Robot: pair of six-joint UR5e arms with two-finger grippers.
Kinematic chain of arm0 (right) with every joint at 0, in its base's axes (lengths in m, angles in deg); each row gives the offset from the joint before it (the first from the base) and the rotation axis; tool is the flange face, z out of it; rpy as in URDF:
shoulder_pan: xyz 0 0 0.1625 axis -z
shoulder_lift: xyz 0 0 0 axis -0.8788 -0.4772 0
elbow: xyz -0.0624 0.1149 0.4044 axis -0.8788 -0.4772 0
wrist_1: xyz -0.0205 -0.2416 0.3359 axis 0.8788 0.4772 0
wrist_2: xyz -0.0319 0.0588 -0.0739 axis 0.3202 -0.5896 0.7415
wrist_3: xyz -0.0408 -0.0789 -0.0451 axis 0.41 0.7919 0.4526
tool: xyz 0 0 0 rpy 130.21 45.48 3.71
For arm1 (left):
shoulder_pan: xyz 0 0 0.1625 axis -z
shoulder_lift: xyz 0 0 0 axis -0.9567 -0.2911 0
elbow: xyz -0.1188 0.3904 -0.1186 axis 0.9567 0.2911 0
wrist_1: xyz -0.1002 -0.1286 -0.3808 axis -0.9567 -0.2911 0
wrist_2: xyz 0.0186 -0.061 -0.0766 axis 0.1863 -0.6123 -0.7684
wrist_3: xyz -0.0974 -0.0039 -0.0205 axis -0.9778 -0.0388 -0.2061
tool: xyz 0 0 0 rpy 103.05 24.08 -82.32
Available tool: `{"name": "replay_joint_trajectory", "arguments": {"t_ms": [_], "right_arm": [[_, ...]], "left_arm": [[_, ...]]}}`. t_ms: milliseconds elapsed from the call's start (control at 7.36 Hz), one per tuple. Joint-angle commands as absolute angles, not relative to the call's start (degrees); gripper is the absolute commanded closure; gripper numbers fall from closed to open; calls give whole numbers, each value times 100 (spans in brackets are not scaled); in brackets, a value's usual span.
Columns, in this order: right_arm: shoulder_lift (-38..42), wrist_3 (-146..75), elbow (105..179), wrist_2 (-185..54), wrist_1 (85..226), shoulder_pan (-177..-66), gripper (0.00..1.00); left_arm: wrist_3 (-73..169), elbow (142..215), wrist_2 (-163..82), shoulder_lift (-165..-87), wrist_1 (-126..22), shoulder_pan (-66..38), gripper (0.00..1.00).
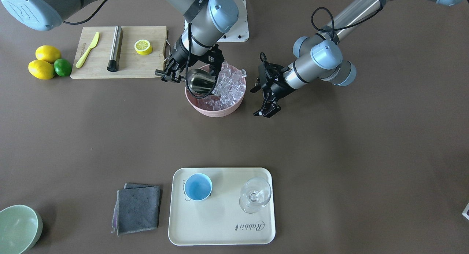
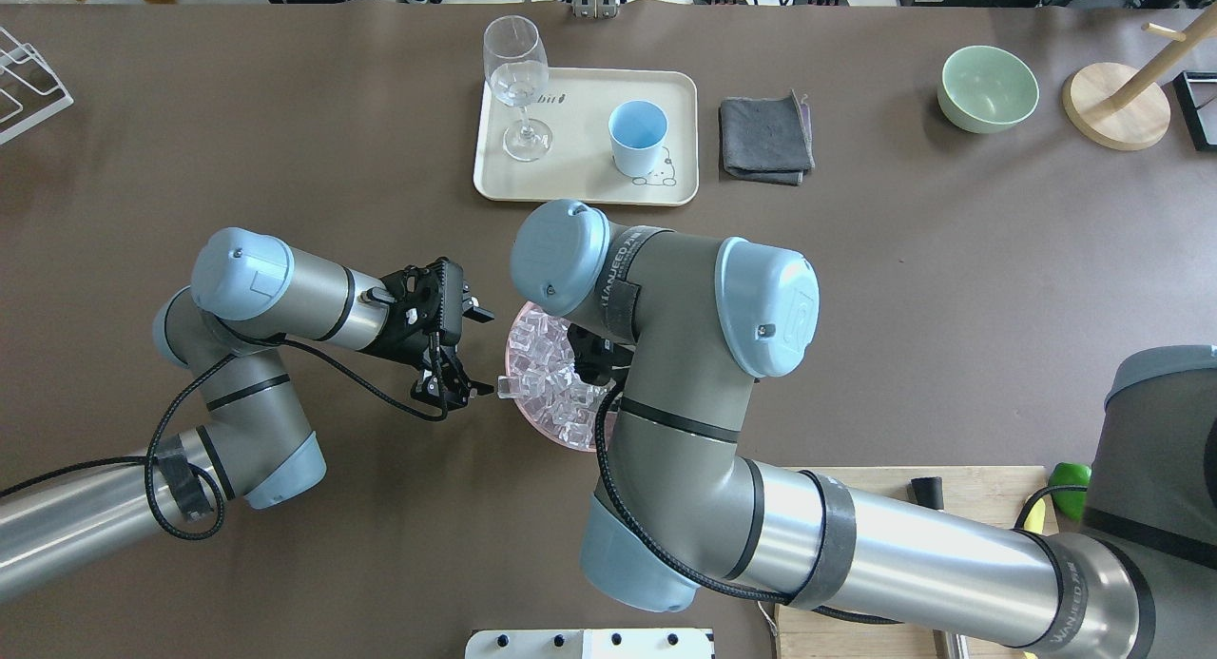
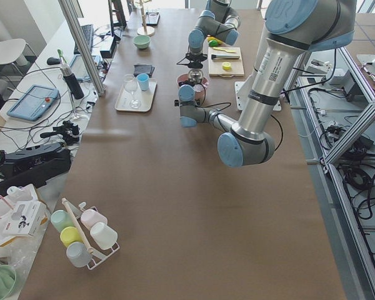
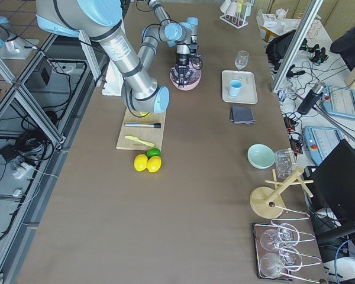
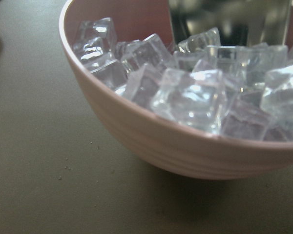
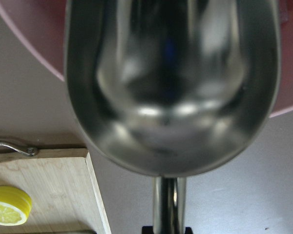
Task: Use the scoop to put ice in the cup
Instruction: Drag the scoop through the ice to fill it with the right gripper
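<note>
The ice (image 1: 229, 86) fills a pink bowl (image 1: 216, 113) at mid table; it also shows close up in the left wrist view (image 5: 185, 92). My right gripper (image 1: 169, 76) is shut on the thin handle of the steel scoop (image 1: 199, 81). The scoop's bowl hangs over the pink bowl's edge and looks empty in the right wrist view (image 6: 171, 83). My left gripper (image 1: 259, 102) is open and empty beside the pink bowl, also seen from overhead (image 2: 480, 352). The light blue cup (image 1: 198, 187) stands empty on a cream tray (image 1: 220, 224).
A clear stemmed glass (image 1: 255, 195) shares the tray. A grey cloth (image 1: 137, 208) and a pale green bowl (image 1: 16, 228) lie beside it. A cutting board (image 1: 128, 69) holds a half lemon (image 1: 143, 47), a steel cylinder (image 1: 115, 48) and a yellow knife (image 1: 88, 48); lemons (image 1: 42, 69) and a lime (image 1: 62, 67) lie next to it.
</note>
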State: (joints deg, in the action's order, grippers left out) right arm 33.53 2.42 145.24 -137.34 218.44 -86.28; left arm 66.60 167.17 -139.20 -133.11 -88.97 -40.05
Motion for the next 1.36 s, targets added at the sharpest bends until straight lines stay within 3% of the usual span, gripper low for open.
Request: {"name": "replay_joint_trajectory", "arguments": {"t_ms": [0, 1222], "right_arm": [[3096, 463, 14796, -13752, 21581, -8628, 100], [3008, 1606, 14972, -13797, 21140, -8759, 100]], "left_arm": [[6650, 16717, -13920, -13310, -8897, -4003, 2], [6650, 16708, -13876, -13310, -8897, -4003, 2]]}}
